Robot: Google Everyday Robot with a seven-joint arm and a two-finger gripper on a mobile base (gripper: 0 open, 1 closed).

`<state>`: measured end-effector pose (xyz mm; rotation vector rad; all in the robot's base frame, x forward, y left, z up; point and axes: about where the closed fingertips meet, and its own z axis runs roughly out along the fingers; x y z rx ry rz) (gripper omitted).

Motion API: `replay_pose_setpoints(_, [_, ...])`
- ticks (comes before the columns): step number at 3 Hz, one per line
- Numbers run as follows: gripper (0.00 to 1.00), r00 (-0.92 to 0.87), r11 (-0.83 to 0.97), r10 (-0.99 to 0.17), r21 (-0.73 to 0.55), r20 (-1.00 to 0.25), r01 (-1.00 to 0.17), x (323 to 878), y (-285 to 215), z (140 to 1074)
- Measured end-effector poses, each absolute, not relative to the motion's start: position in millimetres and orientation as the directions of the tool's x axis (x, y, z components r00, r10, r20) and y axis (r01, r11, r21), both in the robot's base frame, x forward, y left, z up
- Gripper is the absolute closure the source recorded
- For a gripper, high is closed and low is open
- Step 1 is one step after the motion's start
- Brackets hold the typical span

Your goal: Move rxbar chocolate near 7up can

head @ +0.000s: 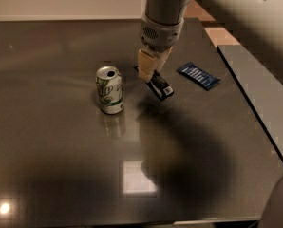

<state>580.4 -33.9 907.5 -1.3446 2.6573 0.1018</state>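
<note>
Fingers [145,67] pinch upper end of rxbar chocolate [160,87] near 7up can [109,90].

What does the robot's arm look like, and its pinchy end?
The arm is a thick, smooth grey tube with a round vent patch on its wrist. The end effector, hanging beside the white-and-green soda can, has two pale cream blocky fingers.

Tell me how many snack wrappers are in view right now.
2. The black rxbar chocolate is gripped in the claw, above the table just right of the 7up can. The smaller blue wrapper lies flat on the table, farther right. Nothing seems to hide another.
</note>
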Motion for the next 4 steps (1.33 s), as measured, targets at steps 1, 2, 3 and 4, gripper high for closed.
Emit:
replay_pose_setpoints(1, [0.35,-0.561,0.569,-0.808,0.011,-0.178,-0.822,577.0,-18.9,904.8])
replay_pose_setpoints(2, [0.13,-0.544,0.547,-0.819,0.035,-0.182,-0.836,572.6,-12.4,903.6])
replay_pose_setpoints(3, [0.00,-0.542,0.548,-0.817,0.029,-0.197,-0.836,575.8,-9.3,903.8])
replay_pose_setpoints(4, [0.00,-0.542,0.548,-0.817,0.028,-0.199,-0.836,576.2,-9.0,903.9])
